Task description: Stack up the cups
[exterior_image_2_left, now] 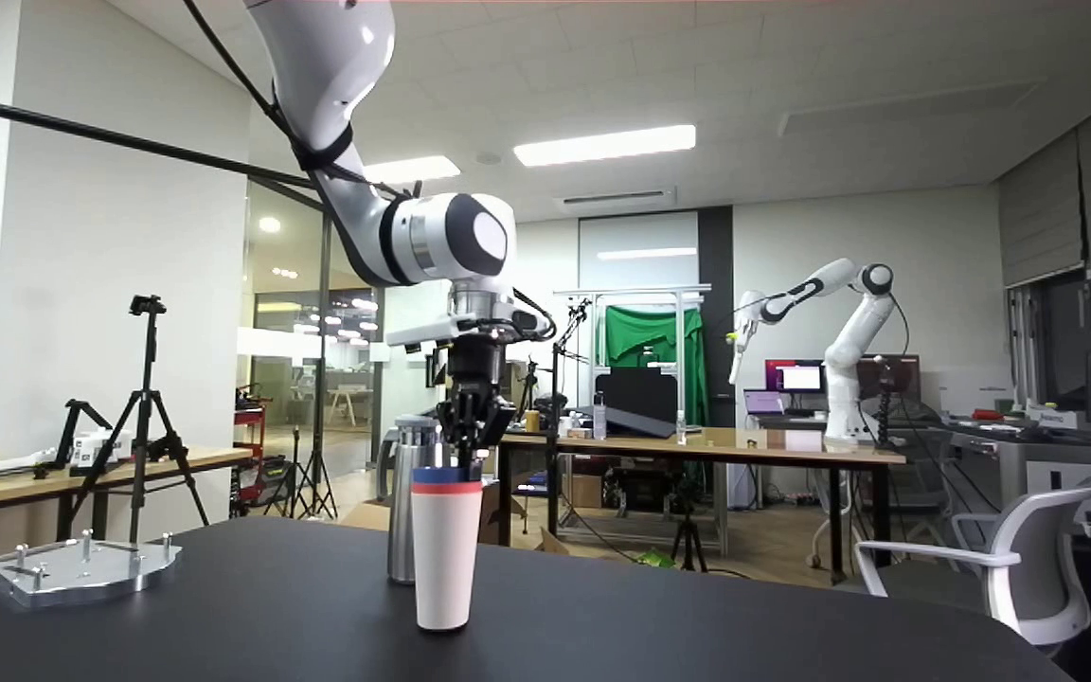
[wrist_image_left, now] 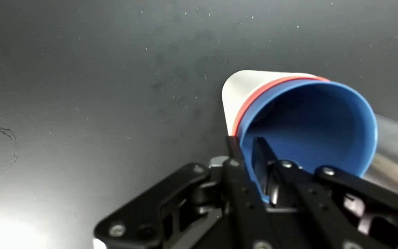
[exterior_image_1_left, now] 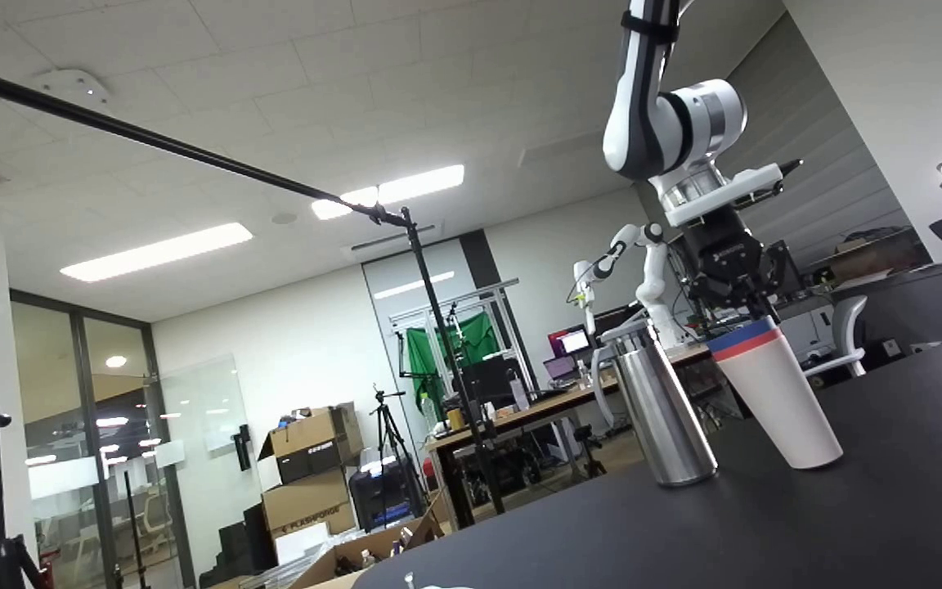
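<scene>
Blue, red, white cups [exterior_image_1_left: 782, 401] nested, FLASHFORGE carton [exterior_image_1_left: 307, 501]

Black table [exterior_image_2_left: 271, 616] in both exterior views; steel flask [exterior_image_1_left: 669, 417] upright on it, lid on top, handle at side. Wrist view: thin curved scuff [wrist_image_left: 9, 132] on table. Exterior view: grey plate [exterior_image_2_left: 58, 574] with short upright posts near table's left end; black tripod [exterior_image_2_left: 144, 417] behind it; office chair [exterior_image_2_left: 1049, 559] at far right; wood-topped desk [exterior_image_2_left: 716, 445] farther back, green cloth [exterior_image_2_left: 650, 332] hanging beyond. Exterior view: cardboard boxes [exterior_image_1_left: 303, 495] stacked near white wall [exterior_image_1_left: 299, 335]. Ceiling lights [exterior_image_2_left: 604, 145] glowing.
</scene>
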Available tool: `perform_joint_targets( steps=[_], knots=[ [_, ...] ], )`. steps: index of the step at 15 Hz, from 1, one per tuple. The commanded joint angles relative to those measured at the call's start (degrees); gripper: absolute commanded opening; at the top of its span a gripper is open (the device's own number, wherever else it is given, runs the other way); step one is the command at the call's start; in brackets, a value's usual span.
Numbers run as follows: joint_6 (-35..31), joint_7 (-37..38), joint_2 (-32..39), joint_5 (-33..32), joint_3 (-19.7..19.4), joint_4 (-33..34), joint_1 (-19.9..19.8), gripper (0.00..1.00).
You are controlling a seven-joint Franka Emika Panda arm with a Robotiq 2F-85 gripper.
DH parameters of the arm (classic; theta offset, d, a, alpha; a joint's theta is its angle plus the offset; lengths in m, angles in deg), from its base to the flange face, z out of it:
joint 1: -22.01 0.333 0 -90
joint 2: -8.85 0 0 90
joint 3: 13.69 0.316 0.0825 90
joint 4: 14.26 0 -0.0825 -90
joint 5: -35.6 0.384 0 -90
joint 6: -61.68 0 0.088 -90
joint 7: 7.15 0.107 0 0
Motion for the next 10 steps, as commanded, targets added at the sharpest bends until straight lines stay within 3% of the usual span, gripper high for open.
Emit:
perform_joint_targets(
  steps=[1,8,10],
  knots=[
    [1.56,-0.02,-1.83,0.46,-0.44,0.53,0.22,0.47],
    [3.25,-0.88,-11.05,0.17,-1.14,-3.33,-0.99,0.95],
    [4.42,-0.94,-13.69,-0.19,-1.35,-4.82,-1.27,1.0]
  ],
)
